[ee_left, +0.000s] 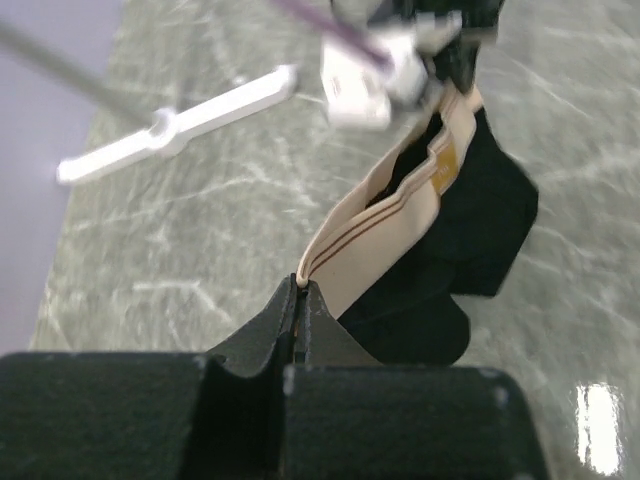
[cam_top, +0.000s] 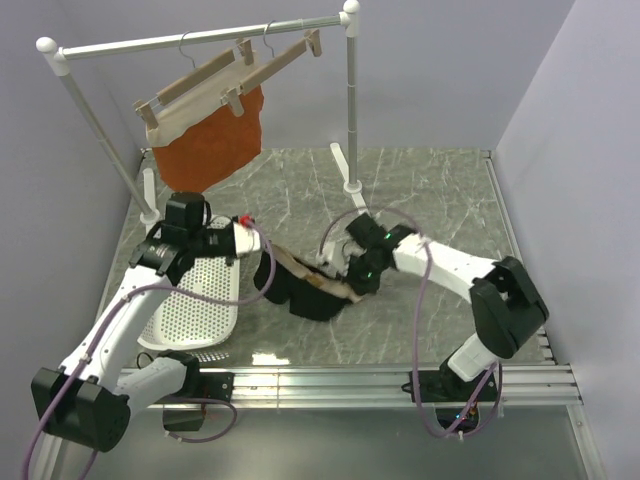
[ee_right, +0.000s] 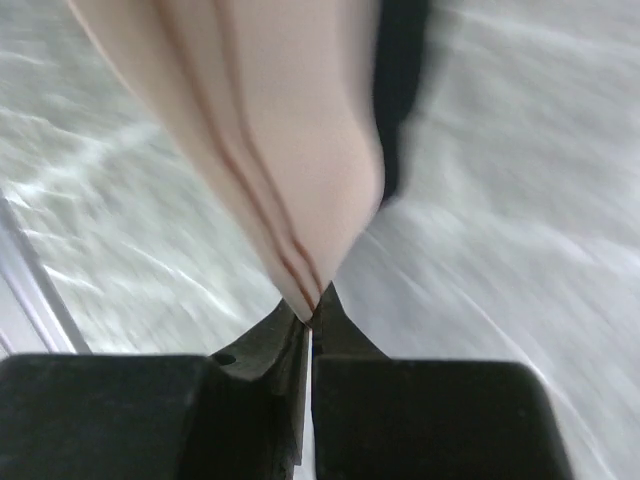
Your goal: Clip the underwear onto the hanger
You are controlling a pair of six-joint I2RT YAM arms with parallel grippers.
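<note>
- The left gripper (ee_left: pixel 300 292) is clamped shut on one end of the tan waistband (ee_left: pixel 380 225). The right gripper (ee_right: pixel 312 315) is clamped shut on the opposite end.
- The underwear (cam_top: pixel 312 295) hangs between the two grippers, low over the worktop (cam_top: pixel 420 200). Its black body sags below the line of the band.
- The hanger (cam_top: pixel 287 57) hangs bare on the rail (cam_top: pixel 200 38), well above and beyond both grippers.
- Risk, slipping: each gripper pinches the band at its very fingertips. A quick lift, or the arms pulling apart, could tug the elastic free.
- Risk, dragging: the slack black fabric could catch on the worktop as the grippers rise and pull against the hold.
- Risk, swinging: the hanger hangs from a thin wire hook, so a push from the band would likely swing it away.
- Risk, crowding: the other hanger (cam_top: pixel 190 83), carrying the rust-orange garment (cam_top: pixel 210 145), hangs just beside the bare one. An arm reaching up could knock it.
- Risk, no free gripper: both are holding the band, so neither is free to open a clip.
- Count:
  - two grippers
  - one pair of underwear
  - two hangers, each with two clips as far as I can see
  - one orange garment
  - one rail
  - one white perforated basket (cam_top: pixel 195 300) beside the left gripper
</note>
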